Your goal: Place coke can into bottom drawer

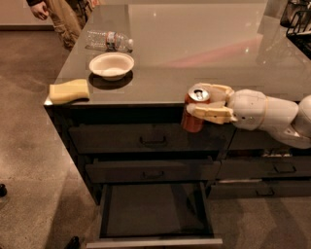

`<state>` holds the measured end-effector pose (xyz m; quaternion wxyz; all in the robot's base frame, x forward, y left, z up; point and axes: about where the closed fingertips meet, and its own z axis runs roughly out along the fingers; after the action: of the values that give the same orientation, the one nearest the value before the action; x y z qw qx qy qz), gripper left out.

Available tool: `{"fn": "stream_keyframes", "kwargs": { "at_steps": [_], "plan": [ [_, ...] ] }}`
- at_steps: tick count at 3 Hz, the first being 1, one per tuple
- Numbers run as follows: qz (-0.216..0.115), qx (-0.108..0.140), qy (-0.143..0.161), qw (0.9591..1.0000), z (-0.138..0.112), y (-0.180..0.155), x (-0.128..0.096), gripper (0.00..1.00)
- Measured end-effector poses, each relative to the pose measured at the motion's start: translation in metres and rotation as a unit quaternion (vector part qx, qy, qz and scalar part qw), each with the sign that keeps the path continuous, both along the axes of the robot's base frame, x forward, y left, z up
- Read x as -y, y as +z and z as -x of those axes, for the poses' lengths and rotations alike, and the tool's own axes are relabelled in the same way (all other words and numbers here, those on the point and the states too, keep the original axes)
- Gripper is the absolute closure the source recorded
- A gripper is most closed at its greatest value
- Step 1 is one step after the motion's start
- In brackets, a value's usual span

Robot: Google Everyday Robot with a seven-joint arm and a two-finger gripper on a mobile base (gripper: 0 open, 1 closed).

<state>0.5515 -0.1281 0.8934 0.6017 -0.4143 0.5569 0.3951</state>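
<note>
My gripper [206, 103] is shut on the coke can [194, 113], a red can with a silver top. It holds the can upright in the air, just off the front edge of the counter [194, 53] and in front of the top drawer front. The white arm reaches in from the right. The bottom drawer [153, 210] stands pulled open low in the view, dark and flat inside with a pale front edge. The can hangs well above it, near its right side.
On the counter lie a clear water bottle [109, 40], a white bowl [112, 65] and a yellow sponge [69, 91] at the left corner. Two shut drawer fronts [150, 141] sit above the open drawer. A person [60, 14] stands at the far left.
</note>
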Motion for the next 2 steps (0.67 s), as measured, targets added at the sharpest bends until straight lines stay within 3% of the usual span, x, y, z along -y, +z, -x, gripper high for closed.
{"fn": "stream_keyframes", "kwargs": {
  "at_steps": [1, 2],
  "plan": [
    [0.000, 0.000, 0.001, 1.0000, 0.000, 0.000, -0.001, 1.00],
    [-0.016, -0.020, 0.015, 0.9996, 0.009, -0.039, -0.016, 1.00]
  ]
}}
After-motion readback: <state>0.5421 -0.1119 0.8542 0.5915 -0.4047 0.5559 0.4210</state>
